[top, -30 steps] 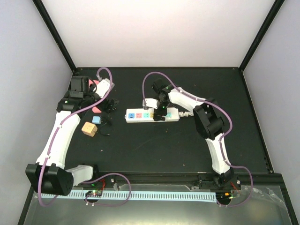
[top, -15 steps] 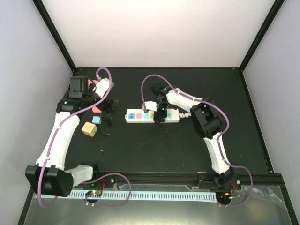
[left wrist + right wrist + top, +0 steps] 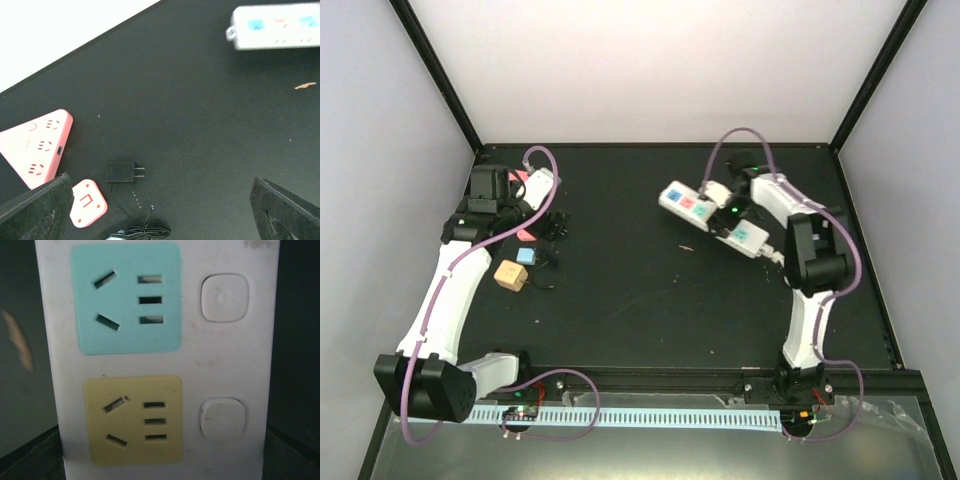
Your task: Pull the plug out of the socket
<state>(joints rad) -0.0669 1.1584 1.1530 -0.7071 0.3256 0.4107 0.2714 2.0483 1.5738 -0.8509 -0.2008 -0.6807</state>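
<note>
As the right gripper (image 3: 161, 460) seems clamped across the socket (image 3: 682, 202) while the left gripper (image 3: 160, 212) stands wide open, the socket should be held level and firmly.

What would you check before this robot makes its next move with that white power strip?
1. Right gripper gripping the power strip: ok, the strip fills the gap between its fingers in the wrist view.
2. A plug seated and ready to pull: not ok. The green outlet face and yellow outlet face are empty, and none shows by the pink outlet face.
3. Left gripper free: ok, open and holding nothing.
4. Black plug clear of the strip: ok, lying loose beside the pink triangular socket.
5. Strip resting or lifted: cannot tell.
</note>
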